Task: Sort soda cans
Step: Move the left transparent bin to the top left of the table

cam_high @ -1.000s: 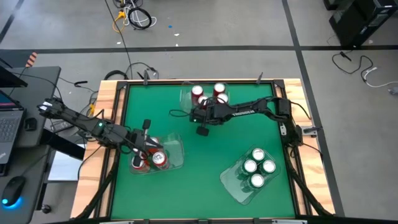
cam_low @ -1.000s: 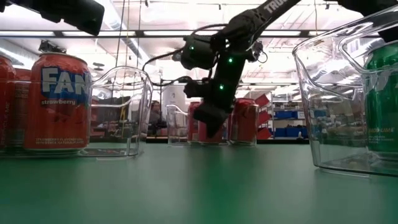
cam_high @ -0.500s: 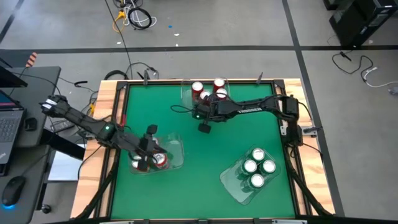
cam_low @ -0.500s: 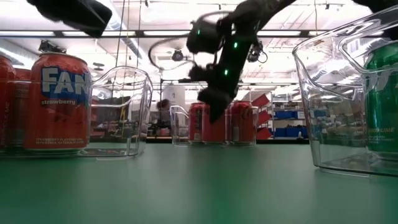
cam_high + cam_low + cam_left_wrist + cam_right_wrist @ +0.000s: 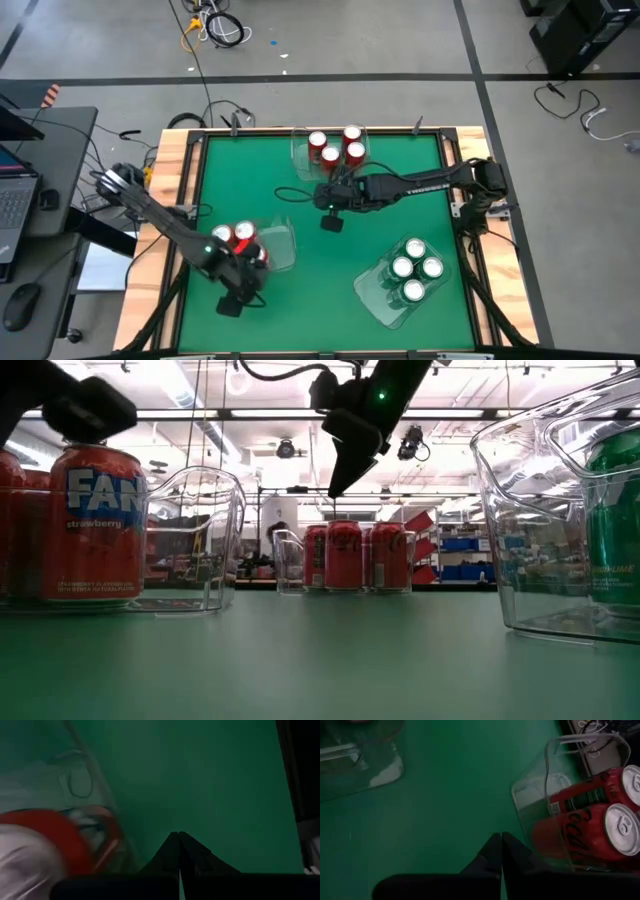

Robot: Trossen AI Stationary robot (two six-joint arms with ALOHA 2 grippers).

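Red soda cans [image 5: 240,238] stand in a clear bin [image 5: 280,245] at the table's left. More red cans [image 5: 335,148] stand in a clear bin at the far edge, and they also show in the low view [image 5: 355,555]. Several green cans [image 5: 412,268] fill a bin at the near right. My left gripper [image 5: 232,303] is shut and empty, pointing steeply down just nearward of the left bin. My right gripper [image 5: 330,220] is shut and empty, held high over the table's middle, nearward of the far bin [image 5: 535,795].
Bare green mat [image 5: 320,290] lies between the three bins. A wooden rim [image 5: 175,200] frames the table. A red Fanta can [image 5: 95,525] in the left bin stands close to the low camera. The green cans' bin [image 5: 540,530] fills that view's right.
My left gripper has swung from above the left bin toward the table's near edge and tipped steeply downward. My right gripper has risen well above the far bin's cans and drawn a little toward the table's middle. Both have stayed shut.
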